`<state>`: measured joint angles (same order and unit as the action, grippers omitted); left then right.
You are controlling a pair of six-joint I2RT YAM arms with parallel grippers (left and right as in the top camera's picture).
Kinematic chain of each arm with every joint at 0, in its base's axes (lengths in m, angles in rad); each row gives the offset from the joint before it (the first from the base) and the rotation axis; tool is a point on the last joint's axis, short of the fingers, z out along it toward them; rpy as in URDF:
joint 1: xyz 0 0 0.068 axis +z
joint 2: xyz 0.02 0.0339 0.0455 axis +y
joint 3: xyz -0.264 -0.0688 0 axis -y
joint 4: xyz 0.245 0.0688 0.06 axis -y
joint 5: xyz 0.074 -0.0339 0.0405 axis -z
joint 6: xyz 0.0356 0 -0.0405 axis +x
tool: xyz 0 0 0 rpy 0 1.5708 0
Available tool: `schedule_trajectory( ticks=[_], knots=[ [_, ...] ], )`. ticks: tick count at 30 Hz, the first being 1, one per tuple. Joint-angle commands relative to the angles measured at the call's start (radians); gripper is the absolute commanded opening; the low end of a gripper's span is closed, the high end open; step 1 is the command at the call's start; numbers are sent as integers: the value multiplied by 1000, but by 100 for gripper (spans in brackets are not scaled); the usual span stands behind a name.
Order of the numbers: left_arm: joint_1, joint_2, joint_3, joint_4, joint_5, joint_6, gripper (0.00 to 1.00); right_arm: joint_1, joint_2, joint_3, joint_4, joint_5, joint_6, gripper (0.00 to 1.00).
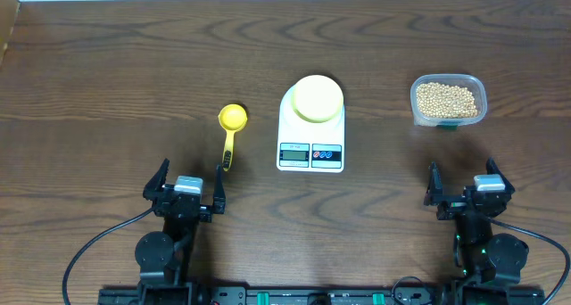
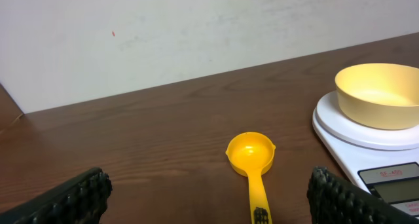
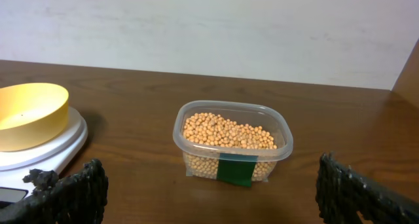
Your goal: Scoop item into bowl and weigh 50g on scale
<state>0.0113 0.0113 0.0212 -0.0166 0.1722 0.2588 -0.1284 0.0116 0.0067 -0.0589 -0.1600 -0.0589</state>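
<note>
While the overhead view takes in the whole layout, each wrist view adds detail of its own. From above, the scale (image 1: 310,136) sits mid-table (image 1: 107,73) with its display at the 6 o'clock end, and the bowl (image 1: 318,98) rests on the platform at the 12 o'clock end. The scoop (image 1: 230,131) lies at the scale's 9 o'clock, cup toward 12. The tub (image 1: 478,84) of beans (image 1: 446,98) stands at 2 o'clock, apart from the scale. The left gripper (image 1: 189,187) is at 7 o'clock and the right gripper (image 1: 465,185) at 5 o'clock, both with jaws spread wide and holding nothing. The left wrist view looks into the scoop's cup and the bowl, both bare inside; the tub is outside its frame. Only the right wrist view shows the tub's clear walls, a green label on its near side and beans heaped close to the rim; the scoop is outside its frame. The display's digits are too small to read.
</note>
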Motion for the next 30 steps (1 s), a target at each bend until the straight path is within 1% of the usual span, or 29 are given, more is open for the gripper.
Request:
schedule_trajectory(
  ticks=[1, 20, 25, 30],
  knots=[
    [5, -5, -17, -13, -9, 5, 98, 6, -6, -1, -4, 1, -2, 99],
    [5, -5, -17, 2, -8, 4, 98, 6, -6, -1, -4, 1, -2, 99],
    [5, -5, -17, -2, -8, -46, 98, 6, -6, -1, -4, 1, -2, 99],
    [5, -5, -17, -13, -8, -48, 97, 6, -6, -1, -4, 1, -2, 99]
  ],
)
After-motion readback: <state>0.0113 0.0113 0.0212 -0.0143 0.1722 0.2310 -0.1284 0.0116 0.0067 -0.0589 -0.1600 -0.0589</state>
